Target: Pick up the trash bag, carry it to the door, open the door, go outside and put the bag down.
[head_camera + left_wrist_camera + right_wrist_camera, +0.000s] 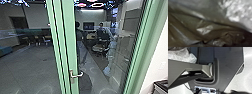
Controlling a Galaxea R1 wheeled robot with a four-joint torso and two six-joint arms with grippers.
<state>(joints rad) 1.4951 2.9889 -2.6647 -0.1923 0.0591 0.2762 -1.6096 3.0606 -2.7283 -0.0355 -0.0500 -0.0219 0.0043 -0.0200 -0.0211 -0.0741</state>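
Green-framed door (70, 45) mid-frame in your head view, handle (72, 75) lower centre, person (101, 31) upper right. Trash bag (205, 27) close before your left wrist camera. Left jaws, right jaws: you can't tell.

R. wrist nr. robot's dk. body plate (228, 72)

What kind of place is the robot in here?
Probably an office building: a green-framed glass door with a lever handle, and a screen and an office-style chair seen through or reflected in the glass.
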